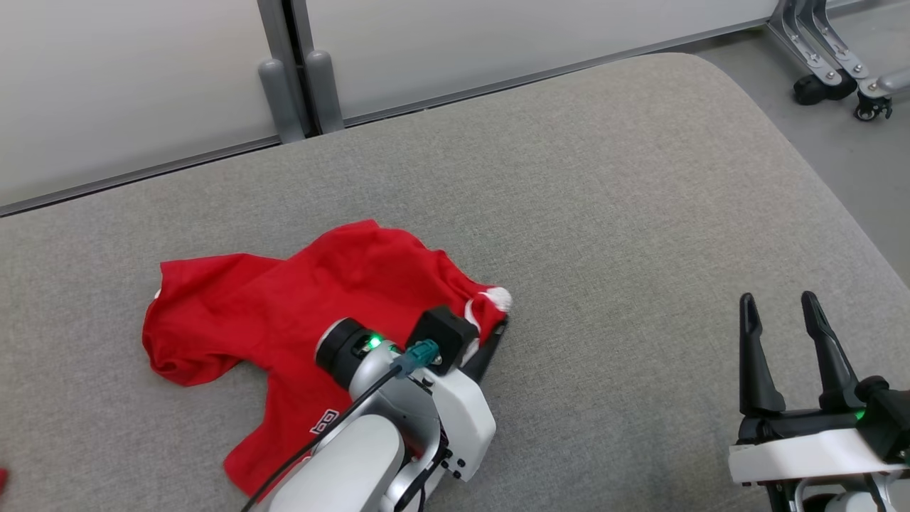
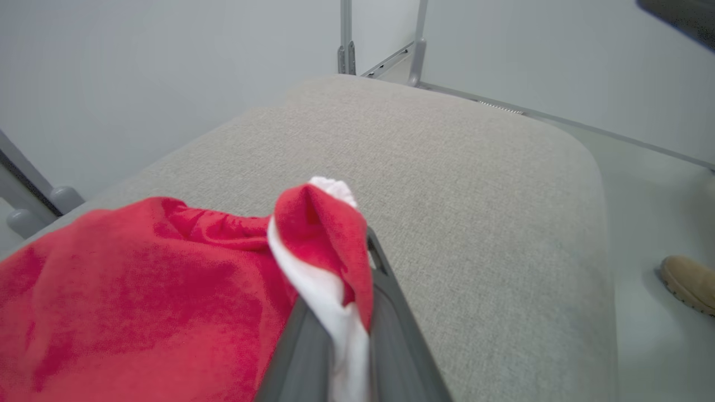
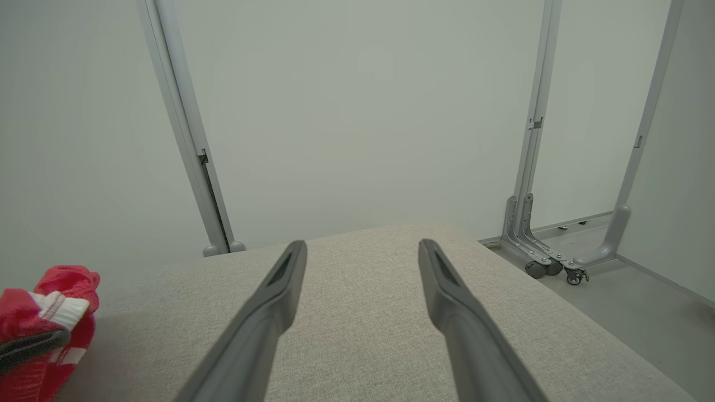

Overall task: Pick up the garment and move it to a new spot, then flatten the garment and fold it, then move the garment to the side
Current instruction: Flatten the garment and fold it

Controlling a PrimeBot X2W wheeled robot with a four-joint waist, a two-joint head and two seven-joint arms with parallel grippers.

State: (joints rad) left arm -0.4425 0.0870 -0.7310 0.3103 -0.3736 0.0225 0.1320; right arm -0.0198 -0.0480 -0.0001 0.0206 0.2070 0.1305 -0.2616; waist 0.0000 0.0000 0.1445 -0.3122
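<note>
shirt: one red shirt (image 1: 284,299) with white trim, lying rumpled on the left part of the padded grey tabletop (image 1: 640,213), on my near side.
left hand: the left hand (image 1: 492,323) has its fingers pinched together on the white-edged cuff (image 2: 329,290) at the shirt's right end; the cloth bunches up between them.
right hand: the right hand (image 1: 778,299) has its fingers spread wide and holds nothing, over bare tabletop well apart from the shirt.
done: as i read it, only the first grasp; the shirt is not yet lifted.
left: carry it to a new spot, flatten, fold, move aside.
count: one shirt, two hands, one tabletop, one tan shoe (image 2: 690,282) on the floor beside it.
</note>
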